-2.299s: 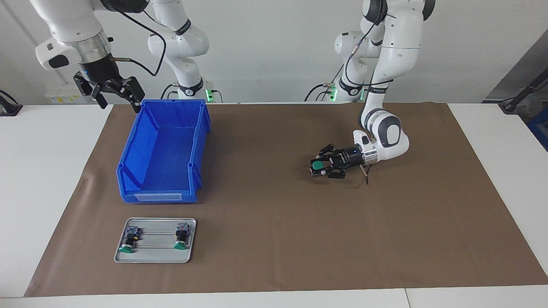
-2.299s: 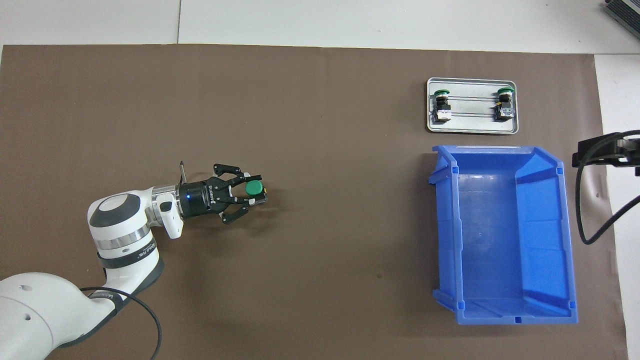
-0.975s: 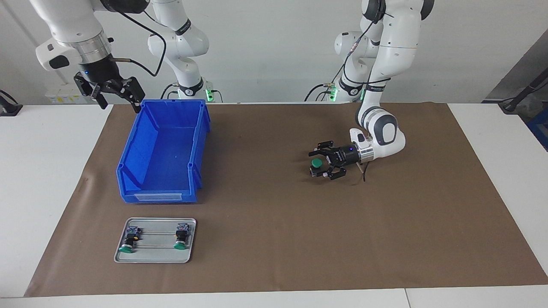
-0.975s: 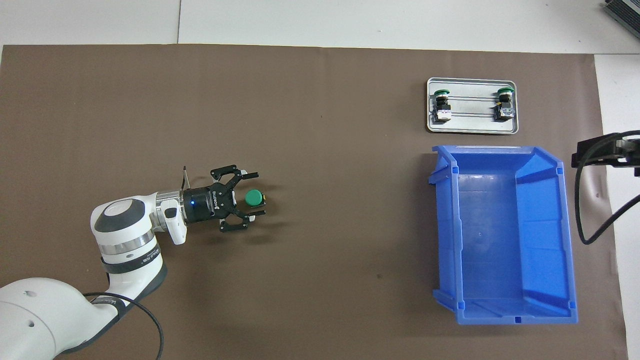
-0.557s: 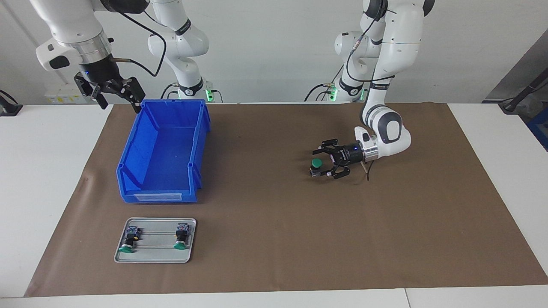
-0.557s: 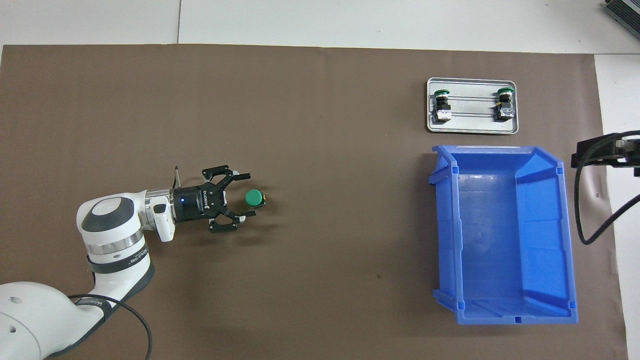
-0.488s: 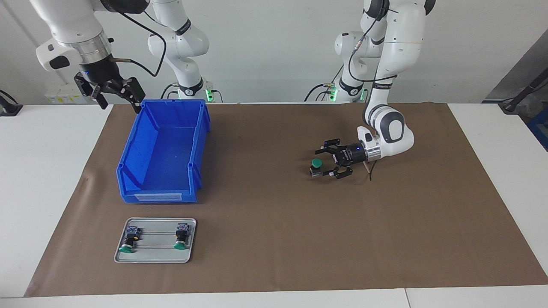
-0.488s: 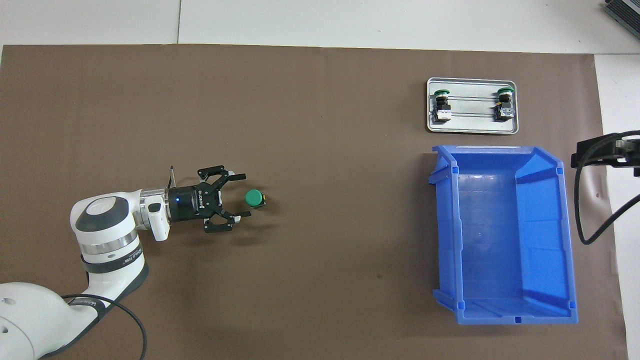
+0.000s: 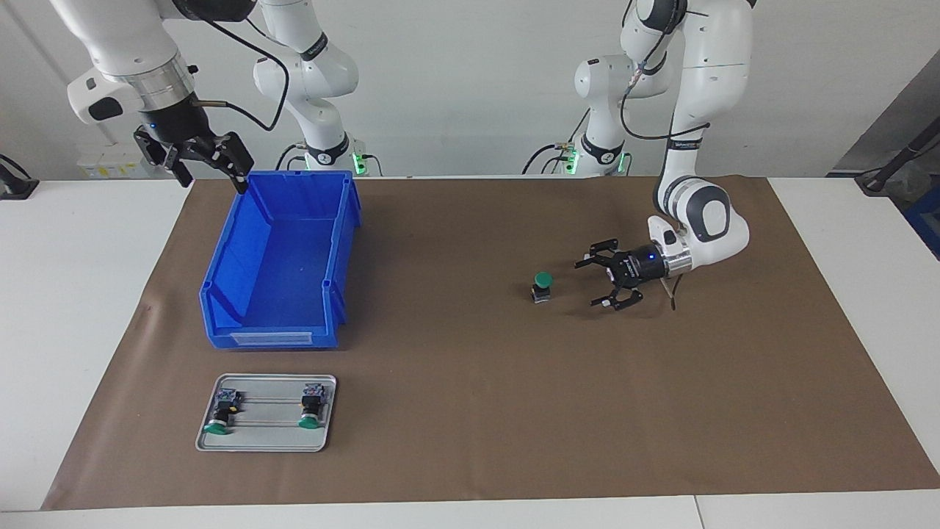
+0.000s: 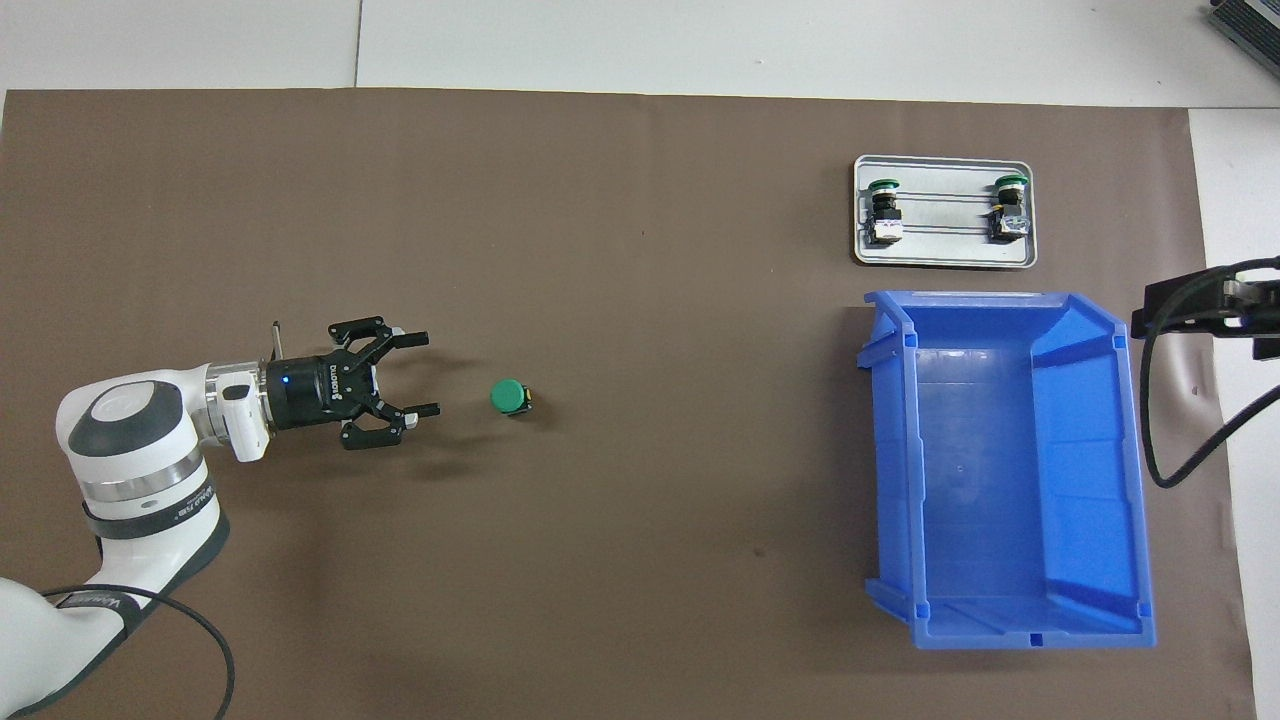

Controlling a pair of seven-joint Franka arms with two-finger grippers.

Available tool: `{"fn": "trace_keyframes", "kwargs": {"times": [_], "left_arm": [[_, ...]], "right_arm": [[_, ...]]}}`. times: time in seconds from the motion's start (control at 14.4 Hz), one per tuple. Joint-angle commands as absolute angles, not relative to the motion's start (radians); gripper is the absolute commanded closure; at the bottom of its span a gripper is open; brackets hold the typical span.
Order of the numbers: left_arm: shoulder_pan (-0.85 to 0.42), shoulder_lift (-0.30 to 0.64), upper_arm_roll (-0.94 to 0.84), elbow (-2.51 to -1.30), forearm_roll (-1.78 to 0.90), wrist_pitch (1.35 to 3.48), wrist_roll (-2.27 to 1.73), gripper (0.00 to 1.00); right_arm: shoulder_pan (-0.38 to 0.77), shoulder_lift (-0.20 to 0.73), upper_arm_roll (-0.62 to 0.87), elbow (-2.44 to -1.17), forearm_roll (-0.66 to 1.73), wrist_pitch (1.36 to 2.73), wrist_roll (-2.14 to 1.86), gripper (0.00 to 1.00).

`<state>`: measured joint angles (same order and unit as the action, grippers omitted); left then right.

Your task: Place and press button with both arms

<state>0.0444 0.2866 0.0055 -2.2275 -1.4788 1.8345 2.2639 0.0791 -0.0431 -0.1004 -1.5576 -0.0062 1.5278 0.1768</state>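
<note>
Brown paper mat [image 9: 470, 441] covers my whole work area, so I'll read it from the robots outward.

High up, the right gripper [image 9: 213, 173] hangs by the end of the blue bin [image 9: 275, 336] nearest the tray. Its fingers are spread and carry nothing. That arm waits. The bin itself looks empty.

Across the mat, toward the left arm's end of the table, is what matters. The left gripper [image 9: 596, 283] has let go and pulled back along the mat toward its own end. A moment ago its claws bracketed the button [image 9: 542, 285]; now there is a clear strip of mat between them. The claws are spread wide, lying level and pointing at the button, with nothing in them.

The button stands alone on the mat, green cap up and black body beneath. From above it reads upright, the cap [image 10: 510, 397] hiding most of the body.

Farthest from the robots, just past the bin, the metal tray [image 9: 261, 443] holds two more green-capped buttons [image 9: 220, 413] lying on their sides.

My read is that the placing half is done, and the button stayed put when released. The press is still to come. Since the body is narrow under a wide cap, I'd push straight down on the cap's centre, or it could tip.
</note>
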Motion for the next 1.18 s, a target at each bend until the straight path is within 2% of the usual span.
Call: {"fn": "trace_keyframes", "kwargs": {"times": [0.0, 0.49, 0.91, 1.11], "left_arm": [[0.081, 0.273, -0.002, -2.18, -1.424, 1.83, 2.166, 0.05], [0.081, 0.256, -0.002, -2.05, -1.298, 1.856, 1.831, 0.05], [-0.037, 0.08, -0.005, -2.028, -1.06, 2.101, 1.355, 0.05], [-0.089, 0.054, -0.009, -2.016, -0.964, 2.125, 1.101, 0.05]], "right_arm": [[0.06, -0.04, -0.095, -1.54, 0.02, 1.509, 0.19, 0.0], [0.077, -0.051, -0.095, -1.557, 0.02, 1.517, 0.193, 0.0], [0.08, -0.052, -0.095, -1.565, 0.02, 1.519, 0.178, 0.0], [0.08, -0.052, -0.095, -1.566, 0.018, 1.522, 0.179, 0.0]]}}
